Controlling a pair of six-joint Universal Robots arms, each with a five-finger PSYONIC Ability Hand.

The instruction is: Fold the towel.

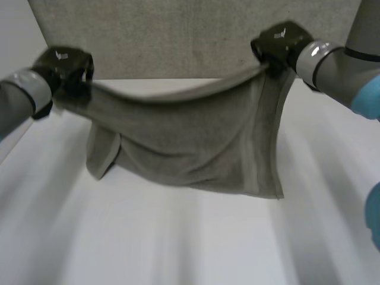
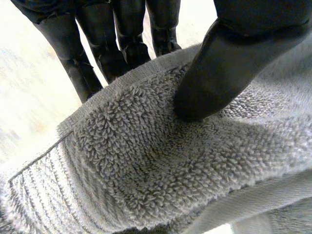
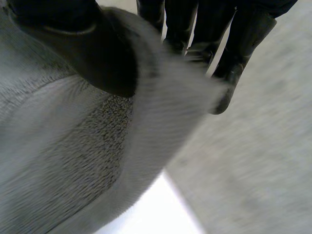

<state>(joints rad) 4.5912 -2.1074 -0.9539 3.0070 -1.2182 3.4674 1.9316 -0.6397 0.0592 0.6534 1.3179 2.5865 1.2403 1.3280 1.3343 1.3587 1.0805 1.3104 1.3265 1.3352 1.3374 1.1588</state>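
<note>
towel: grey terry cloth, rough looped pile, flat ribbed woven band along the edge. left hand and right hand: black, smooth, slight sheen, plastic-looking. table: white, smooth, matt.

White table, plain matte top, brightly lit, faint pale streaks across it. At the table's far edge stands a flat speckled grey panel. Beyond the table's far left corner, plain pale wall.
</note>
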